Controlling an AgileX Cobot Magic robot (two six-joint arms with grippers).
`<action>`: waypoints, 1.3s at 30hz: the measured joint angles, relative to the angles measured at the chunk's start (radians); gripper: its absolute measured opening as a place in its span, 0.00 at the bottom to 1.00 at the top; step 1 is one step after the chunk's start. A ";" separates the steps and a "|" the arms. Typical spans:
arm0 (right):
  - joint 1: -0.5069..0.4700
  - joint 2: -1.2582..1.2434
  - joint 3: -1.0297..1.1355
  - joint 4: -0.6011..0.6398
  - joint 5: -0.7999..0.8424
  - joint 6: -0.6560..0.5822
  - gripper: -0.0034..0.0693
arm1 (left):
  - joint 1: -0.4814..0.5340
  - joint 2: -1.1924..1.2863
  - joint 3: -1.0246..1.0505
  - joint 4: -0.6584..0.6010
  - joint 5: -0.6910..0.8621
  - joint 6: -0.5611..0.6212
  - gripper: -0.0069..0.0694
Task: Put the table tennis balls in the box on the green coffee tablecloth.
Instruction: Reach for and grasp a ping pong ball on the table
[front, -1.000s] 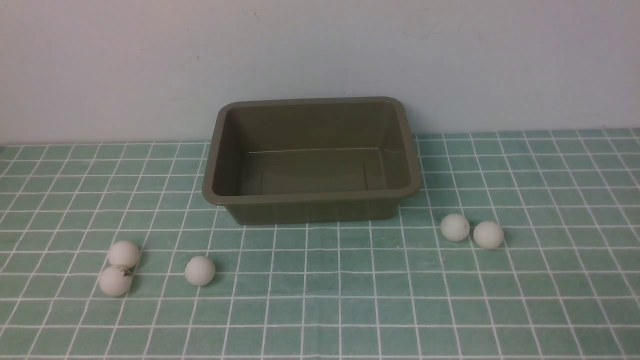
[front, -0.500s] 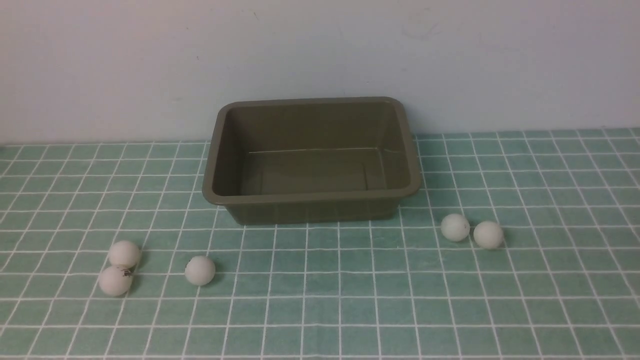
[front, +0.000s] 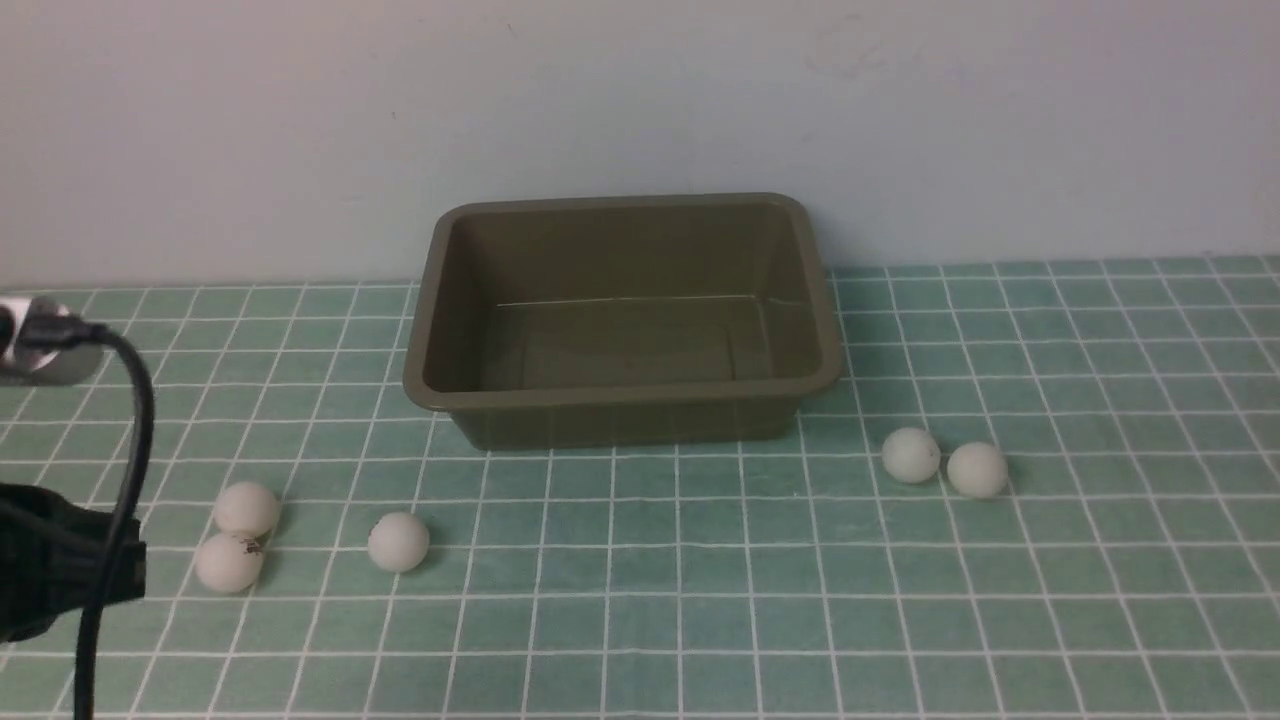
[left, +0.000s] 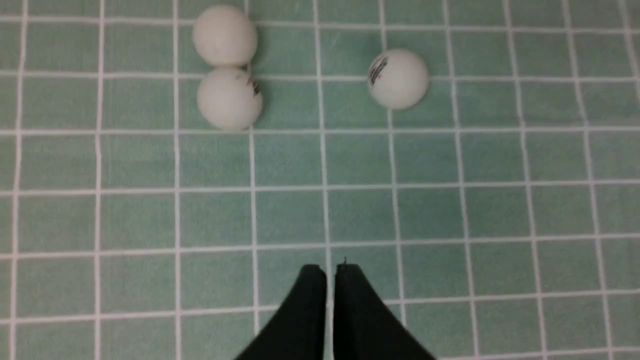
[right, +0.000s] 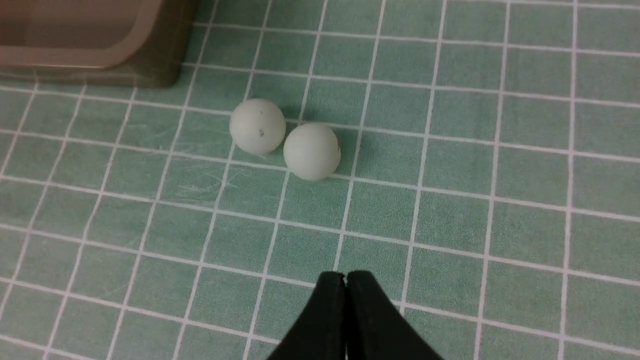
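The olive-brown box (front: 620, 405) stands empty at the back middle of the teal-green checked tablecloth (front: 640, 600). Three white balls lie at the front left: two touching (front: 246, 508) (front: 229, 563) and one apart (front: 398, 542). Two more touch at the right (front: 910, 455) (front: 976, 469). The left wrist view shows the left three (left: 224, 36) (left: 229, 98) (left: 398, 78) ahead of my left gripper (left: 330, 270), which is shut and empty. The right wrist view shows the right pair (right: 257, 125) (right: 311, 151) ahead of my right gripper (right: 345, 276), shut and empty.
My left arm's black body and cable (front: 60, 560) show at the front view's left edge, close to the two touching balls. A pale wall (front: 640, 120) rises right behind the box. The box corner (right: 150, 75) shows in the right wrist view.
My left arm with its cable has come into the front view at the left edge. The balls and the box have not moved.
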 joint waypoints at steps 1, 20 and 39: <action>0.028 0.062 -0.047 -0.026 0.008 0.000 0.03 | 0.000 0.025 -0.004 0.005 0.002 0.000 0.10; 0.326 0.674 -0.626 -0.454 0.233 0.051 0.43 | 0.000 0.060 -0.009 0.016 -0.005 0.038 0.10; 0.326 0.865 -0.629 -0.429 0.236 -0.104 0.84 | 0.000 0.060 -0.009 0.012 -0.002 0.040 0.10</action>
